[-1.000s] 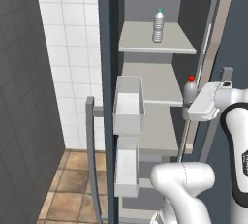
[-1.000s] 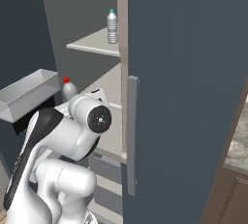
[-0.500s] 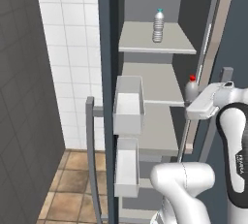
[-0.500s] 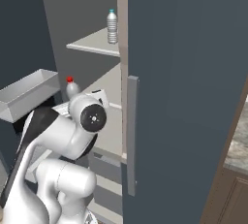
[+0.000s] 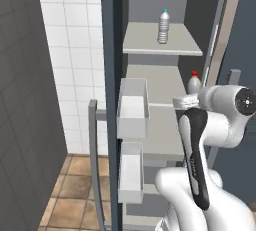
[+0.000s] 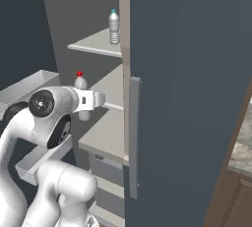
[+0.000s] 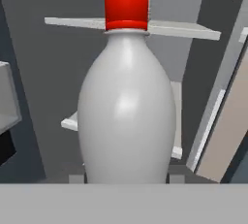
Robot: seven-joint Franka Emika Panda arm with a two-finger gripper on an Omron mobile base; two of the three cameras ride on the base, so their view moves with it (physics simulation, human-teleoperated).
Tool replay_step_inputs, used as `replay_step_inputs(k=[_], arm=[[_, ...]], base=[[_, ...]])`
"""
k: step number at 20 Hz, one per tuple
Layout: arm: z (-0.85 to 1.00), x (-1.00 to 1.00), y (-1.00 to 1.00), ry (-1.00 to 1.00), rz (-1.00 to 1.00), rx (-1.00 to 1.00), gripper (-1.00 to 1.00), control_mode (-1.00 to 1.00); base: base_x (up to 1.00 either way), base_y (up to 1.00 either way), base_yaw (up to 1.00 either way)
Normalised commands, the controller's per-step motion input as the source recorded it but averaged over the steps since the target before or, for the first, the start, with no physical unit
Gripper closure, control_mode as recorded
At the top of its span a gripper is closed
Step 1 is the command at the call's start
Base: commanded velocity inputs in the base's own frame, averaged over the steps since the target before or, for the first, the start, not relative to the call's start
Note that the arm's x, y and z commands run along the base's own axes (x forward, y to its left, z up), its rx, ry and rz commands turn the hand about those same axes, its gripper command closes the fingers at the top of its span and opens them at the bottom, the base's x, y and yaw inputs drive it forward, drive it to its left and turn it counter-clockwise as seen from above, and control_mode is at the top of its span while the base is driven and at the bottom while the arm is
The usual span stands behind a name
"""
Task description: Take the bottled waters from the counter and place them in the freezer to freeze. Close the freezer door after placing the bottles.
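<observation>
- Second bottle going in: the gripper (image 6: 93,99) is clamped around the red-capped bottle (image 7: 126,106), mid-frame in front of the middle shelf (image 5: 165,130).
- Teal-capped bottle (image 5: 164,26) stands on the upper shelf, frame top.
- Next, likely: set down, release, retreat, close the freezer door (image 5: 111,100).

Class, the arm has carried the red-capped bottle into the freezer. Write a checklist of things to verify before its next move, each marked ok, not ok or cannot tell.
1. Teal-capped bottle upright on upper shelf: ok.
2. Red-capped bottle held by gripper: ok.
3. Red-capped bottle upright: ok.
4. Its base resting on middle shelf: not ok.
5. Fingers' contact on the bottle: cannot tell, hidden.
6. Freezer door closed: not ok, open.
</observation>
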Motion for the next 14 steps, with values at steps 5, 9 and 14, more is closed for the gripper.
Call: replay_step_inputs(k=[5,9,14], arm=[[-0.48,0.13,0.11,0.01,-0.69,0.04,1.00,-1.00],[-0.58,0.69,0.00,-0.06,-0.46,0.01,1.00,-1.00],[-0.41,0.45,-0.09,-0.18,-0.04,0.00,1.00,-1.00]], base=[[0.00,0.00,0.00],[0.00,0.00,0.00],[0.00,0.00,0.00]])
